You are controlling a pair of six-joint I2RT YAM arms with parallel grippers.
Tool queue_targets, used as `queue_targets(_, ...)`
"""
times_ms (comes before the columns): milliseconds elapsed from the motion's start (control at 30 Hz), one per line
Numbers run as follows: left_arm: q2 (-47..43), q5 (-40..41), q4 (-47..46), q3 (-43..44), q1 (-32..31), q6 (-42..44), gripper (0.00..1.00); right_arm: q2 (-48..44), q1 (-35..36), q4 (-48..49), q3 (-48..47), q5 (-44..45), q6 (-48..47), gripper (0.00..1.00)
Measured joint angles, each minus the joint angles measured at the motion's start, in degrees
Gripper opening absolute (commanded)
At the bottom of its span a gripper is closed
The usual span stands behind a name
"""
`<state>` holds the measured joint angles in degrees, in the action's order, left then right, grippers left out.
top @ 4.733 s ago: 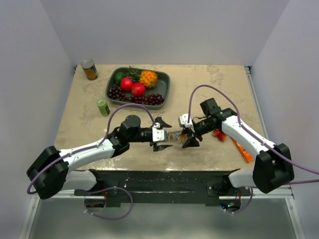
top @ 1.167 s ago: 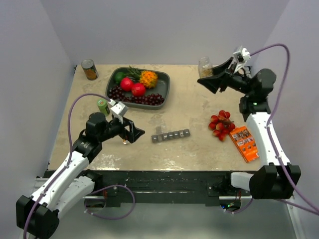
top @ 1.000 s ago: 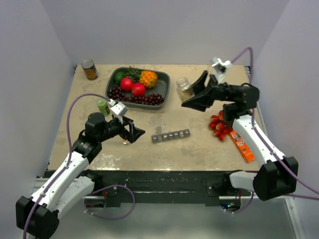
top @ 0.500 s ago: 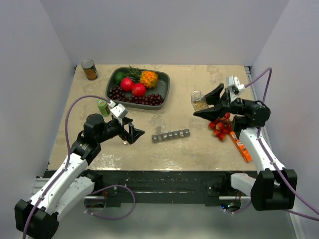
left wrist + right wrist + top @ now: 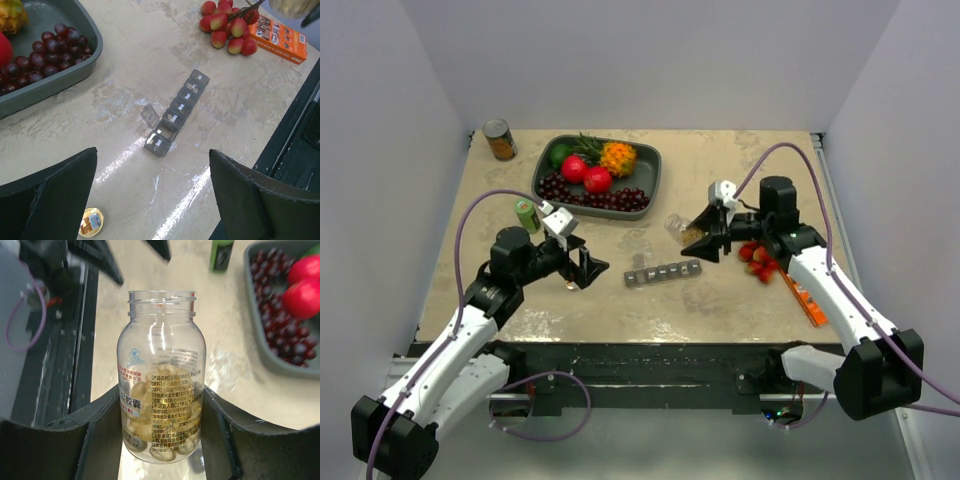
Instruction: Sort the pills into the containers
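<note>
Seen from above, your right gripper [image 5: 698,235] reaches in from the right over a beige table [image 5: 720,300]; its jaws pinch a clear pill bottle [image 5: 681,228] by its sides, clear of the table and tilted with its open neck towards the left. In the right wrist view the bottle has no cap; yellow pills [image 5: 160,440] fill its lower part.

The containers [image 5: 663,272], a narrow grey strip of small lidded compartments, lie flat on the table near the front middle, between your two arms; the bottle hangs just beyond the strip's right end. In the left wrist view one lid near the strip's closer end stands open; the other lids are down.

Your left gripper [image 5: 589,265] sits to the left of the strip with its jaws spread wide and nothing between them; a small round cap [image 5: 91,222] lies on the table beneath it.

Behind the strip sits a dark grey fruit tray [image 5: 651,160]; a bunch of red fruit [image 5: 227,25] and an orange packet [image 5: 280,37] lie to the right.
</note>
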<state>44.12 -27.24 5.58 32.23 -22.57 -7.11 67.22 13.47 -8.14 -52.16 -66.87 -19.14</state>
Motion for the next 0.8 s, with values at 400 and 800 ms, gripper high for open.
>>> queue_targets(400, 0.3, 2.1, 0.0, 0.0, 0.0, 1.8, 0.97, -1.5, 5.0, -22.5, 3.1, 8.5, -25.9, 0.00)
queue_targets(800, 0.5, 9.6, 1.7, 0.0, 0.0, 2.3, 1.00, 2.6, 9.1, -26.9, 3.1, 15.4, -31.5, 0.00)
